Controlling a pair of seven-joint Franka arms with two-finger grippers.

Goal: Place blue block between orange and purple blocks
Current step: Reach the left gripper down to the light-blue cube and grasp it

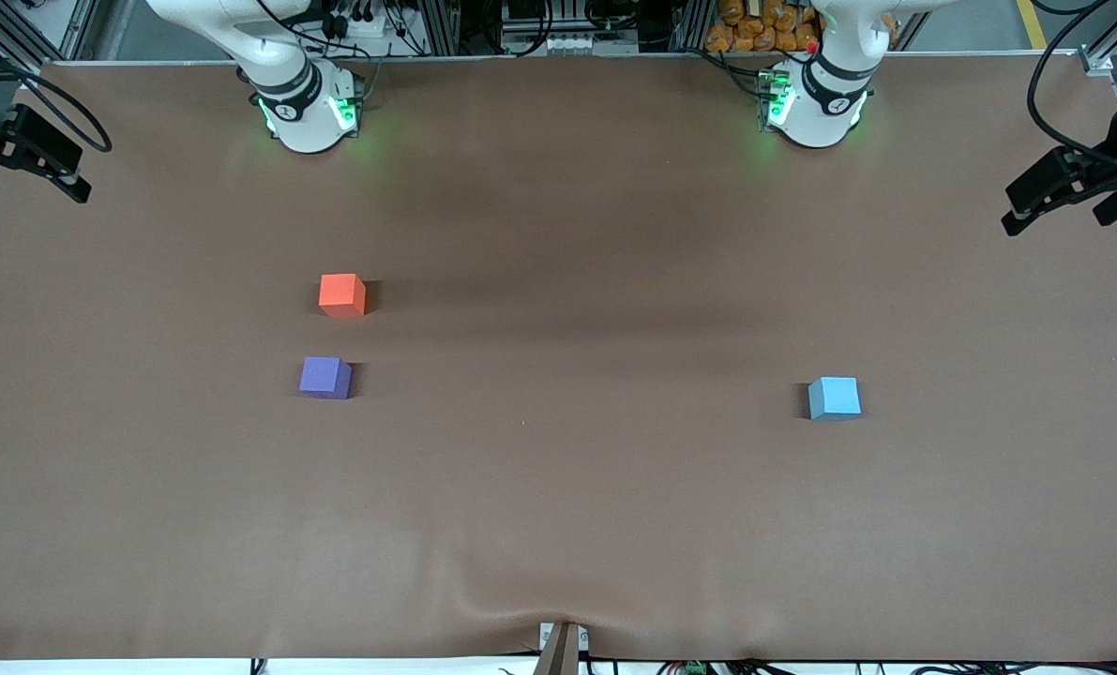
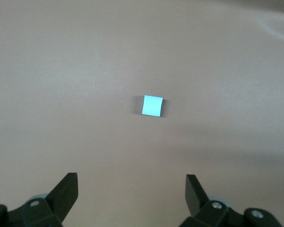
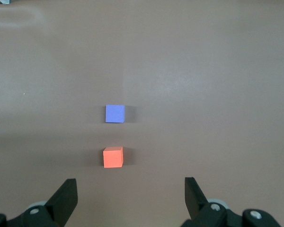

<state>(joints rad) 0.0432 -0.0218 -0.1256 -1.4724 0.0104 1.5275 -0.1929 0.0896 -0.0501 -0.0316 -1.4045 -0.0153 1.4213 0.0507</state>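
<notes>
Nothing of the task is done yet. The blue block (image 1: 835, 397) sits alone on the brown table (image 1: 558, 525), toward the left arm's end, well apart from the other two cubes and touched by nothing. The orange block (image 1: 341, 294) and the purple block (image 1: 324, 377) stand toward the right arm's end of the table, the purple one nearer to the front camera, with a bare gap between them that looks about wide enough for one more cube.

The left gripper (image 2: 131, 189) hangs high over the table with its fingers spread wide and empty; the blue block shows in its wrist view, small and far below. The right gripper (image 3: 130, 191) also hangs high, fingers spread and holding nothing, looking down on the orange and purple pair; this arm appears to wait.

All steps remain: descend to the blue block, grasp it, carry it across the table, and set it into the gap.
</notes>
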